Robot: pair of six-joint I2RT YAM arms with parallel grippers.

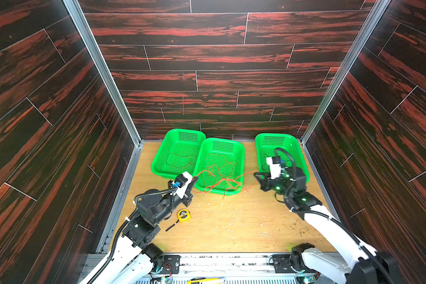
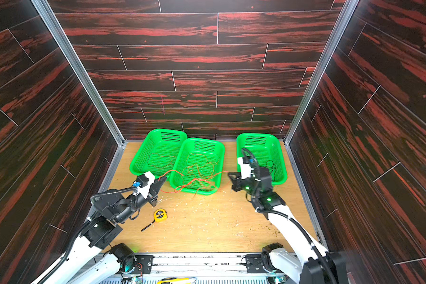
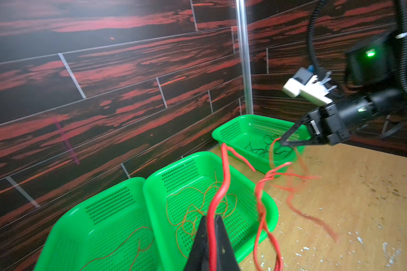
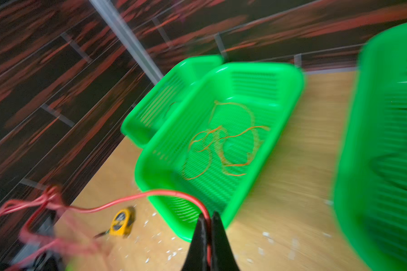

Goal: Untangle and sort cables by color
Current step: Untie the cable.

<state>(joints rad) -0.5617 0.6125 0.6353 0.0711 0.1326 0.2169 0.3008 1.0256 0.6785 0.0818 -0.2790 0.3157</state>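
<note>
My left gripper (image 1: pixel 195 180) is shut on a red cable (image 3: pixel 223 187), which runs straight up from between its jaws in the left wrist view. My right gripper (image 1: pixel 256 175) is shut on a red cable (image 4: pixel 165 192) too. Between them a loose red tangle (image 1: pixel 221 183) hangs over the front of the middle green basket (image 1: pixel 221 193). That basket holds thin orange cables (image 1: pixel 217 159). In the left basket (image 1: pixel 155 168) lies a thin dark red cable (image 1: pixel 180 161). Black cables (image 2: pixel 271 166) lie in the right basket (image 1: pixel 258 147), partly hidden behind my right arm.
A yellow tape measure (image 1: pixel 184 215) with a short black strap lies on the wooden table (image 1: pixel 231 226) in front of my left gripper. Pale crumbs are scattered over the table. Dark panelled walls close in the left, right and back sides.
</note>
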